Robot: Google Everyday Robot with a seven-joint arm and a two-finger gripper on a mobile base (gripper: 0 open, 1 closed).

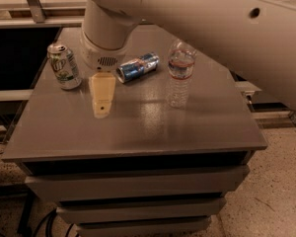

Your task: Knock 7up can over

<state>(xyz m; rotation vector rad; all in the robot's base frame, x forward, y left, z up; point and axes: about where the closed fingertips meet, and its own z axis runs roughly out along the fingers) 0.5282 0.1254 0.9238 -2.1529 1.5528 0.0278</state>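
The 7up can (64, 66), white and green with a silver top, stands upright near the far left of the grey table (138, 127). My gripper (102, 95) hangs from the white arm just to the right of the can, a short gap apart, its cream finger pointing down at the tabletop. From here the fingers overlap into one shape.
A slim blue-and-silver can (136, 67) lies on its side behind the gripper. A clear plastic water bottle (180, 74) stands upright to the right of it. The table's left edge is close to the 7up can. The arm's white link crosses the top right.
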